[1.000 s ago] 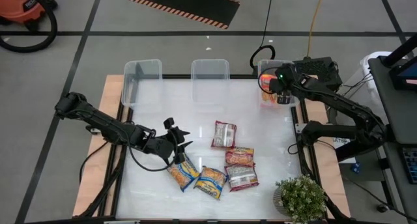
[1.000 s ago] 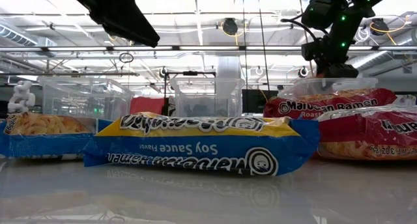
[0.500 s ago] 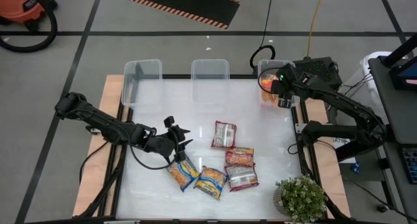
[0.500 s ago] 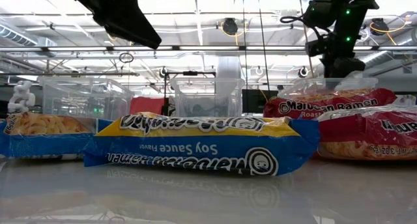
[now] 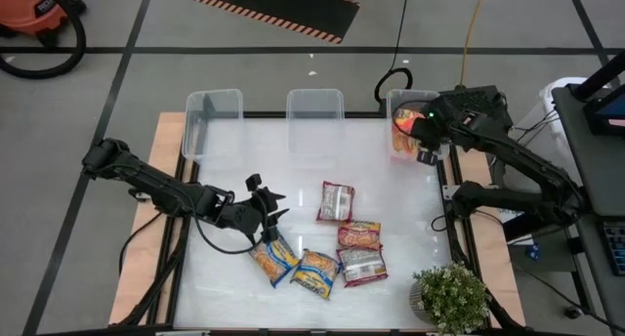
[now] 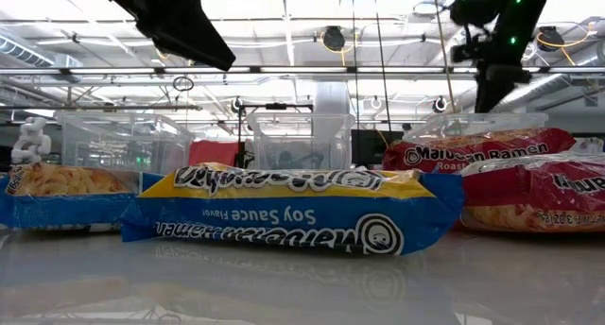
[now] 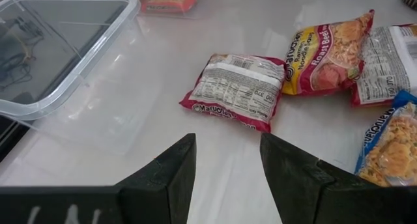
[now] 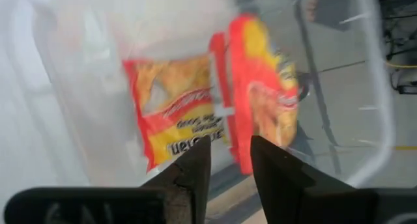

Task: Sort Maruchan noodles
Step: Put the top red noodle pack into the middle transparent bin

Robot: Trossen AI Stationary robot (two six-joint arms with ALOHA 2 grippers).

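From above I see three clear bins (image 5: 213, 109); my right wrist view shows two orange-red packets (image 8: 179, 116) inside the right bin (image 5: 402, 152). Five packets (image 5: 337, 200) lie mid-table. Right gripper (image 8: 229, 160) hovers narrow, empty; left gripper (image 7: 227, 160) parted, empty.

Three clear plastic bins (image 5: 213, 116) along white table's (image 5: 225, 277) far edge; green potted plant (image 5: 451, 297) at near right corner; red shop vacuum (image 5: 37, 9) on floor.
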